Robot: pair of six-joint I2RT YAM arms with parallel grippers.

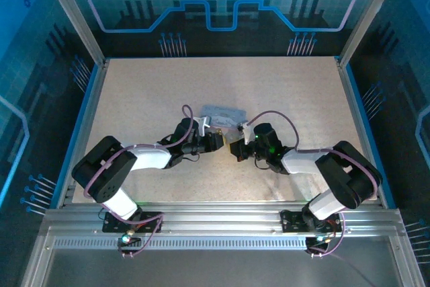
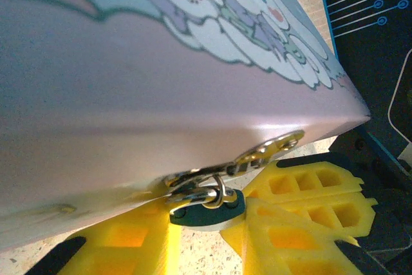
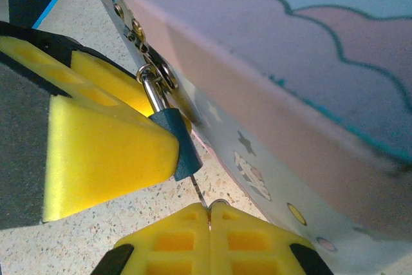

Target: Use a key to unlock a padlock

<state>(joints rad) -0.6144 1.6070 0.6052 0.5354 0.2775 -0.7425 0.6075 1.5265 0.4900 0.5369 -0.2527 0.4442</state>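
The small dark padlock [image 2: 205, 213] hangs by its metal shackle [image 3: 153, 92] from the hasp of a lavender cartoon-printed tin box [image 2: 129, 94]. My left gripper [image 2: 205, 222] is shut on the padlock's body, one yellow finger [image 2: 302, 217] on each side. In the right wrist view the padlock [image 3: 181, 143] points downward, and the thin key [image 3: 199, 191] sticks into its underside. My right gripper [image 3: 210, 216] is shut on the key's head, most of which is hidden between the pads. Seen from above, the two grippers [image 1: 213, 140] [image 1: 236, 147] meet at the box's near edge.
The tin box [image 1: 222, 113] lies mid-table just behind both grippers. The speckled tabletop [image 1: 134, 99] is bordered by blue rails and a metal frame. In the right wrist view the left gripper's yellow finger [image 3: 96, 152] presses against the padlock's left side.
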